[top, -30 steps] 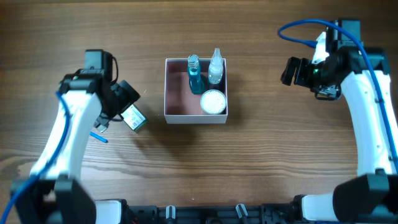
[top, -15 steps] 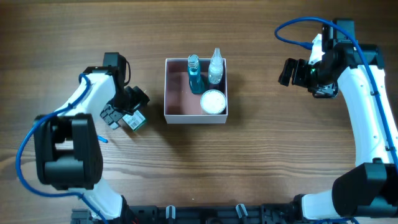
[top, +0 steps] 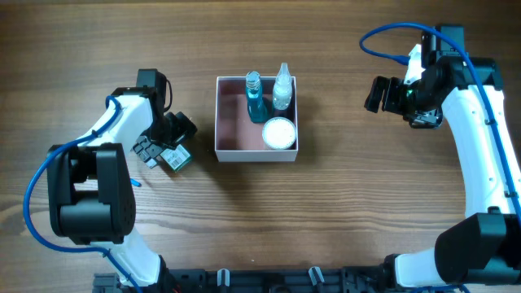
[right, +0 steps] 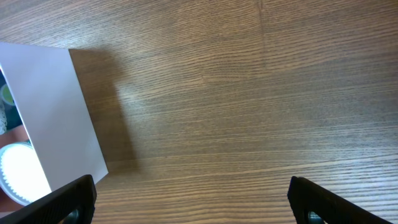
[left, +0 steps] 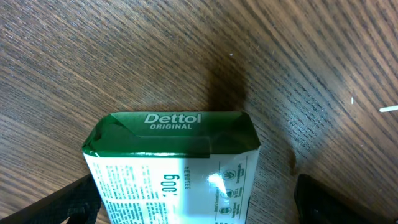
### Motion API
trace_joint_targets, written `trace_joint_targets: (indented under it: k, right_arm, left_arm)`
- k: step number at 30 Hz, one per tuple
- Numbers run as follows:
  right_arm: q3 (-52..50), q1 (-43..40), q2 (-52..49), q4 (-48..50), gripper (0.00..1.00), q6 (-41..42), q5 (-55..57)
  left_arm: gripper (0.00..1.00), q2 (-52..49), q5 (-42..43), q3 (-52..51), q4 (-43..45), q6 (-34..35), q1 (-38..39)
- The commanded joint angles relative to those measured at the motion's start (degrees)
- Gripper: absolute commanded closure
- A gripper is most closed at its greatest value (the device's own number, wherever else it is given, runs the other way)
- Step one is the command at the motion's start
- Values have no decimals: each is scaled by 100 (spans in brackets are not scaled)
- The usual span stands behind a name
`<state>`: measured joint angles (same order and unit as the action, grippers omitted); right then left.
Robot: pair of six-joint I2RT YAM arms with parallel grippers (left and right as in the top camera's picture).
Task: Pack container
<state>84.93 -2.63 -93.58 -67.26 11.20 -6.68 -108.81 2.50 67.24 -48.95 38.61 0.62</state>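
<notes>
Straddling green soap pack [left: 171, 158] with left claw [left: 198, 202] spread wide, near container [top: 256, 153]; holding nothing in parted right claw [right: 196, 200], well apart.

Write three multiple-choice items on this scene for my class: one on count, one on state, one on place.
1. How many items stand in the square white-walled, pink-lined container? A two; B three; C five.
2. The right gripper is: A open, empty; B shut on a bottle; C shut on a lid.
3. Where is the green-and-white Dettol soap packet? A in the container; B on the wooden table; C in the right gripper.
Answers: B, blue bottle, clear bottle, white-lidded round jar; A, fingers apart over table; B, it lies on bare wood.
</notes>
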Motion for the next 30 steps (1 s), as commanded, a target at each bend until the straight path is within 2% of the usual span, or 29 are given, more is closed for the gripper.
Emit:
trace_joint_targets:
  k: [1, 3, 8, 20, 24, 30]
  right_arm:
    - [-15, 4, -50, 11, 0, -72, -111]
    - [-15, 4, -50, -4, 0, -72, -111]
    - [-15, 4, -50, -20, 0, -72, -111]
    - [-15, 4, -50, -31, 0, -74, -109]
    - [-15, 4, -50, -31, 0, -74, -109]
    - [-15, 4, -50, -31, 1, -74, -107]
  left_arm:
    - [0, -94, 68, 15, 17, -90, -22]
    - [6, -94, 68, 15, 13, -90, -22]
    - [29, -94, 68, 15, -11, -87, -20]
    - [49, -94, 68, 15, -98, -90, -20]
    - [62, -94, 68, 17, -96, -90, -20]
    - [71, -7, 4, 221, -387, -92, -9]
